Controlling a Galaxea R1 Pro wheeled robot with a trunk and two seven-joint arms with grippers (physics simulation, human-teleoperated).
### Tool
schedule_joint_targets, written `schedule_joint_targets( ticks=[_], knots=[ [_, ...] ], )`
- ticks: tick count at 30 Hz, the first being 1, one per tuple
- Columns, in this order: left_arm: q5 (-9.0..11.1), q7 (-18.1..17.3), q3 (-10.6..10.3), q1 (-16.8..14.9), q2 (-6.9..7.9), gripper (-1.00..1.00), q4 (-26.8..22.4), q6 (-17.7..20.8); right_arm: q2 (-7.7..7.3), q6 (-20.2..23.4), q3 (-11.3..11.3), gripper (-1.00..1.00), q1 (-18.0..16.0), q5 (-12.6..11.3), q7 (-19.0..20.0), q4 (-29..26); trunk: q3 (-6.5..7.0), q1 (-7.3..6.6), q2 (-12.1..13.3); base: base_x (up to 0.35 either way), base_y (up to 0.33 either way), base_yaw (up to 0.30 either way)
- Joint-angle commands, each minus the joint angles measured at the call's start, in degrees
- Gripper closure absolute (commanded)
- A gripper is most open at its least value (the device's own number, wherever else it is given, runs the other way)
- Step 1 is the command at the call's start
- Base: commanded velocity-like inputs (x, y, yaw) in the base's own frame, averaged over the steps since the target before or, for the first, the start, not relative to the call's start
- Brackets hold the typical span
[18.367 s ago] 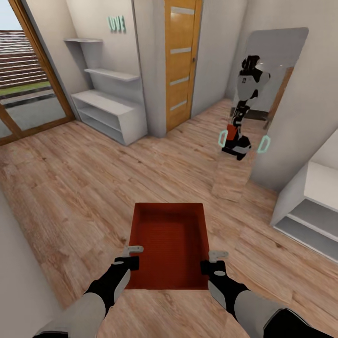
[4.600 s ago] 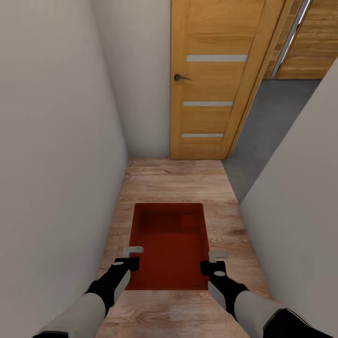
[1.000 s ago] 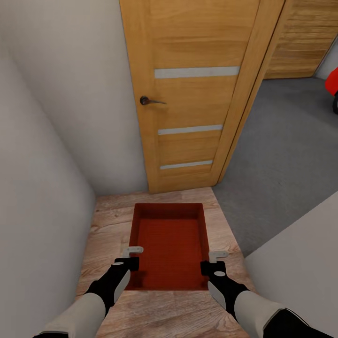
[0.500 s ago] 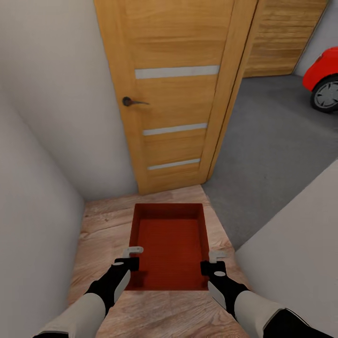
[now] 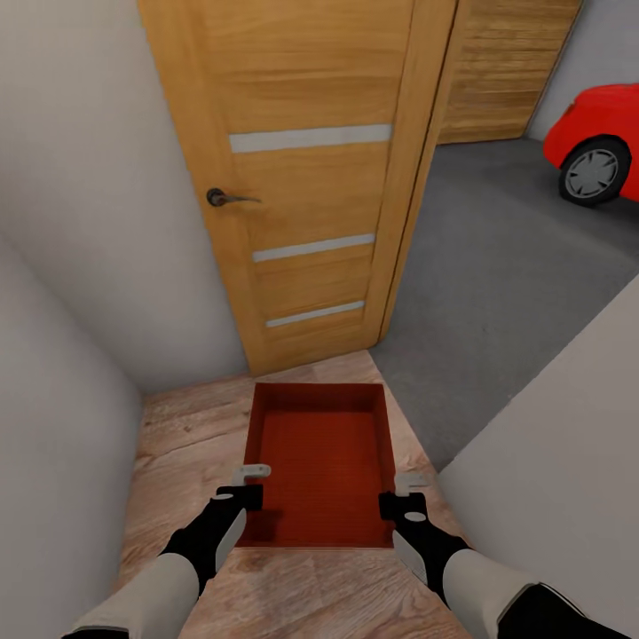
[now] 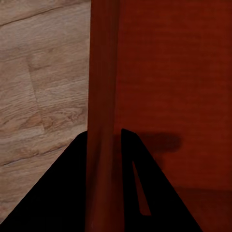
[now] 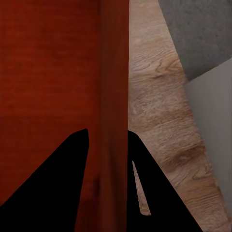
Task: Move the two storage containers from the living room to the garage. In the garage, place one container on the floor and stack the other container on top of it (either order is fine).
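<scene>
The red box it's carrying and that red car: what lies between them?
In the head view, between the red box and the red car come a strip of wood-plank floor, then bare grey concrete floor. Nothing stands on it.

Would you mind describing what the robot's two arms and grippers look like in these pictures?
Both arms have light grey forearm shells that give way to black wrist sections. The left gripper and right gripper each have a black body carrying pale grey, short, flat fingers. In the wrist views the fingers appear as dark, tapering wedges. No cables or markings are visible.
</scene>
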Motion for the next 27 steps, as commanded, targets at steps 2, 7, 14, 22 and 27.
schedule_joint_targets(
  ticks=[2, 7, 14, 22, 27],
  knots=[
    [0.3, 0.2, 0.9, -0.1, 0.36, 1.0, -3.0, 0.4, -0.04, -0.1, 1.5, 1.0, 0.0, -0.6, 0.0, 2.6, -0.06, 0.03, 0.0, 0.24, 0.197, -0.003],
    [0.3, 0.2, 0.8, -0.1, 0.38, 1.0, -3.0, 0.1, -0.04, -0.1, 1.5, 1.0, 0.0, -0.6, 0.0, 2.6, -0.06, 0.03, 0.0, 0.247, 0.205, -0.001],
    [0.3, 0.3, 0.8, -0.1, 0.39, 1.0, -3.0, 0.1, -0.04, -0.1, 1.5, 1.0, 0.0, -0.6, 0.0, 2.6, -0.06, 0.03, 0.0, 0.249, 0.207, 0.0],
    [0.3, 0.3, 0.8, -0.1, 0.34, 1.0, -3.0, 0.1, -0.06, -0.1, 1.5, 1.0, 0.0, -0.6, 0.0, 2.6, -0.06, 0.03, 0.0, 0.248, 0.205, -0.012],
    [0.2, 0.3, 0.9, -0.1, 0.34, 1.0, -3.0, 0.0, -0.04, -0.1, 1.5, 1.0, 0.0, -0.6, 0.0, 2.6, -0.06, 0.03, 0.0, 0.118, 0.062, -0.203]
  ],
)
